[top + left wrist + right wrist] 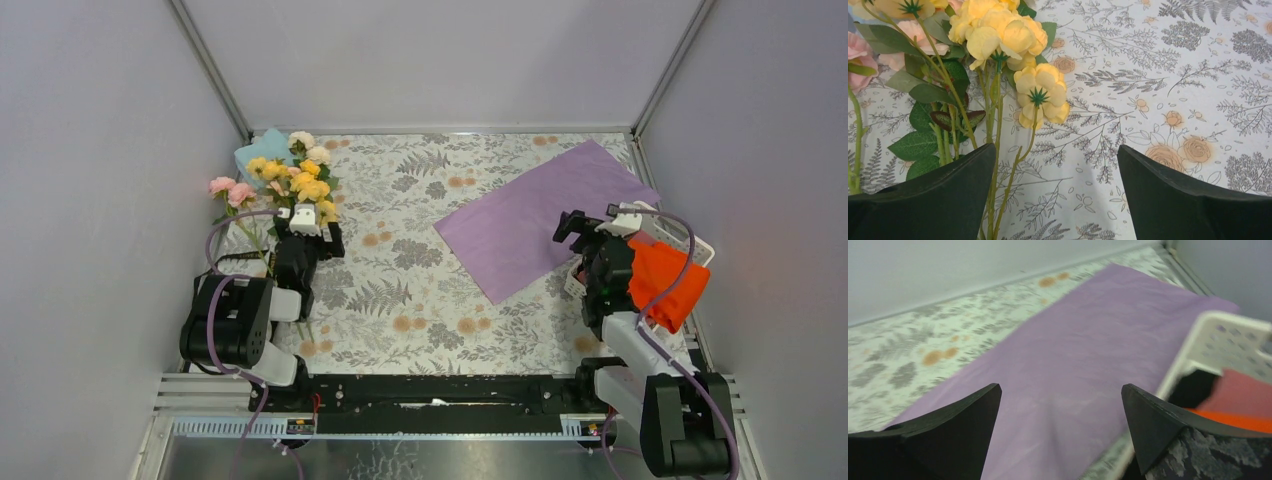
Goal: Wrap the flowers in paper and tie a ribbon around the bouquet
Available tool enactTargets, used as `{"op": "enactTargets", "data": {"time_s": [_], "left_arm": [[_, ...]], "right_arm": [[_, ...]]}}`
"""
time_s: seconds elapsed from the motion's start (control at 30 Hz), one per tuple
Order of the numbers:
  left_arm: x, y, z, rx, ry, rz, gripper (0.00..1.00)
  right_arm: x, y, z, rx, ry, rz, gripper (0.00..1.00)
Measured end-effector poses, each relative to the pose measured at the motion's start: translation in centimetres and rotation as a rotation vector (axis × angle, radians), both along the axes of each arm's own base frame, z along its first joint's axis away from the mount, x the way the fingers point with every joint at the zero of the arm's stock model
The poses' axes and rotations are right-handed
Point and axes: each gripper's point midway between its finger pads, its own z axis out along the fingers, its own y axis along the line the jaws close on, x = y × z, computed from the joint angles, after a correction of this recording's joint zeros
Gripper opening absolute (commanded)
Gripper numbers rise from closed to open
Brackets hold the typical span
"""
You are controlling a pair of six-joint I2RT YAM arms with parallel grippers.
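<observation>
The flowers (290,180), with yellow, pink and white blooms, green leaves and thin stems, lie close together to the left of the paper (545,215). The paper is a flat, matte lilac sheet that lies slanted. The left gripper (1055,155) is spread wide above the stems and holds nothing. The right gripper (1060,390), also spread and empty, hovers over the paper's near right edge, beside a white basket (1220,337) with an orange cloth (665,280).

We see yellow, pink and white flowers (290,180) with green leaves, beside a light blue cloth (256,148). The paper (545,215) is plain lilac, the tablecloth (400,290) pale with grey ferns and tan roses, and the basket (1218,337) white around an orange cloth (668,282).
</observation>
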Motion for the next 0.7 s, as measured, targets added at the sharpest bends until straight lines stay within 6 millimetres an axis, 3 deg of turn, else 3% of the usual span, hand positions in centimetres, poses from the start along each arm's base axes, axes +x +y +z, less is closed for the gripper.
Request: {"op": "enactTargets", "data": {"time_s": [0.1,0.17,0.23,0.27,0.37,0.43,0.5,0.57,0.67,0.7], "left_arm": [[0.8,0.2,0.1,-0.008,0.034,0.002,0.99],[3.2,0.3,1.6,-0.016,0.085,-0.003,0.99],[6.6,0.6,5.8,-0.022,0.083,-0.019,0.99],[8.2,0.6,8.8,-0.019,0.07,-0.035,0.99],[10.3,0.1,16.5,-0.004,0.033,-0.111,0.99],[10.0,-0.9,20.5,0.005,0.031,-0.174,0.99],[8.9,-1.6,21.7,0.005,0.062,-0.218,0.99],[7.3,-2.2,21.1,-0.003,0.126,-0.252,0.99],[4.7,-2.6,18.0,-0.012,0.262,-0.278,0.99],[3.1,-2.6,16.0,-0.014,0.338,-0.286,0.99]], "right_arm": [[1.6,2.7,3.0,0.016,-0.026,0.151,0.92],[3.0,4.7,5.7,0.021,-0.041,0.261,0.88],[4.7,7.2,8.6,0.02,-0.042,0.369,0.85],[5.5,8.8,9.9,0.009,-0.034,0.421,0.83],[7.2,15.3,11.1,-0.057,0.039,0.563,0.77],[7.7,20.7,9.8,-0.12,0.131,0.667,0.75],[7.7,24.9,7.0,-0.186,0.242,0.733,0.76],[7.2,28.5,2.9,-0.28,0.381,0.784,0.77],[5.8,31.5,-3.2,-0.417,0.556,0.82,0.78],[4.9,32.2,-5.4,-0.469,0.617,0.832,0.78]]}}
